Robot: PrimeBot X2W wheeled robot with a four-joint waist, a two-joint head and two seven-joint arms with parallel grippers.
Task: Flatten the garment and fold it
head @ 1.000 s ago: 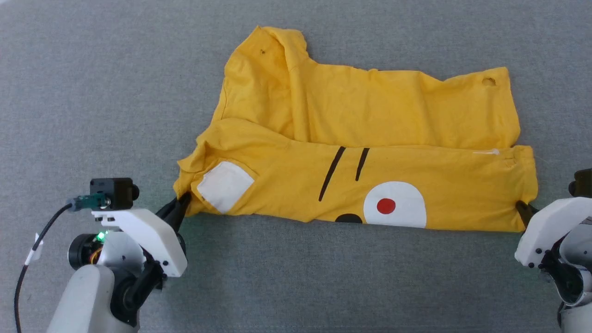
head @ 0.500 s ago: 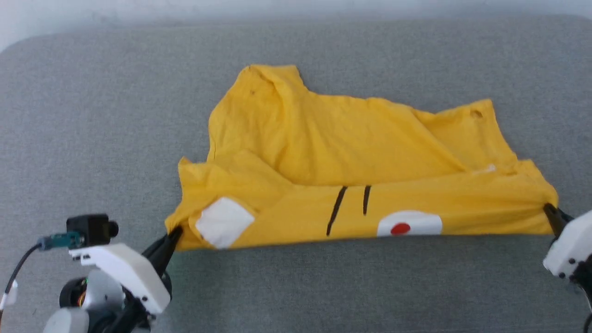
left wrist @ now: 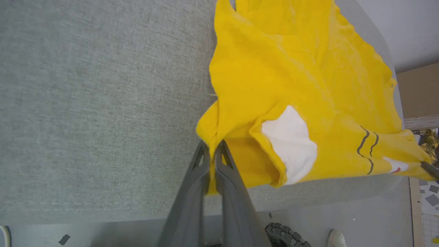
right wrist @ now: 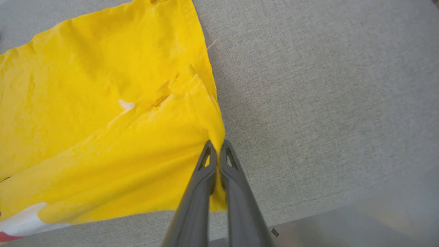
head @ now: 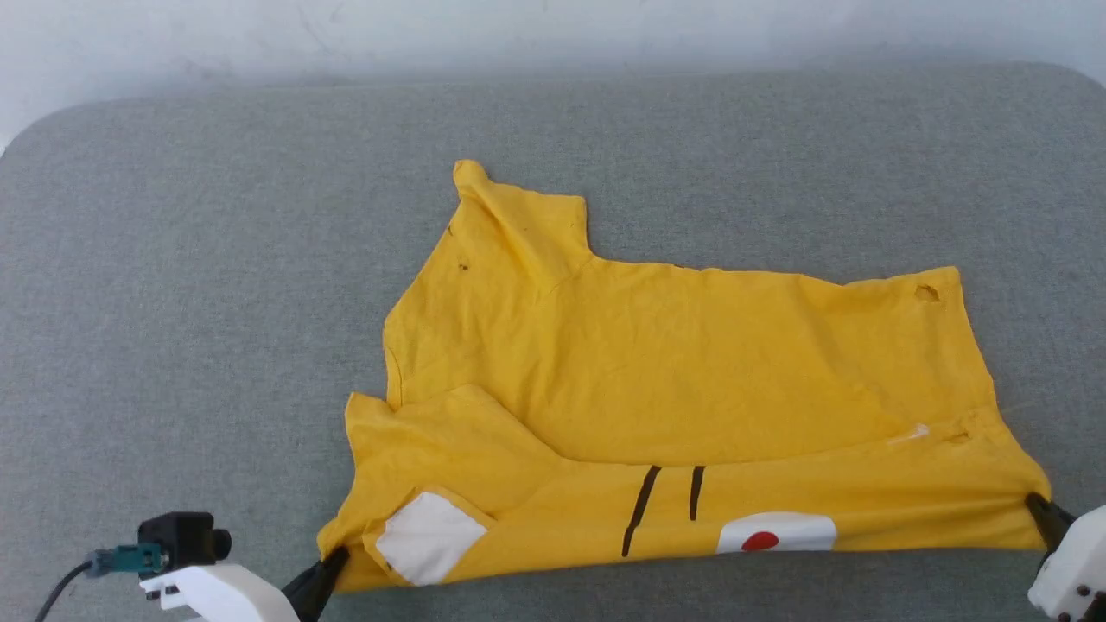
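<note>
Fingers (left wrist: 193, 192) on left gripper (left wrist: 211, 149) and right gripper (right wrist: 216, 145) pinch shut on the two near corners of the garment (head: 691, 371). Since a second ago I see the near hem drawn taut toward me and the printed band narrower: flattening underway, the rest lying on the grey table (head: 216, 259). Arms low, spread wide at the near edge.

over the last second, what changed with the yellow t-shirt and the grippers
The head view shifted as a whole. The near edge of the yellow T-shirt looks drawn toward the robot: less of its white eye patch shows. Nothing was let go: left gripper and right gripper stay shut on its near corners.
</note>
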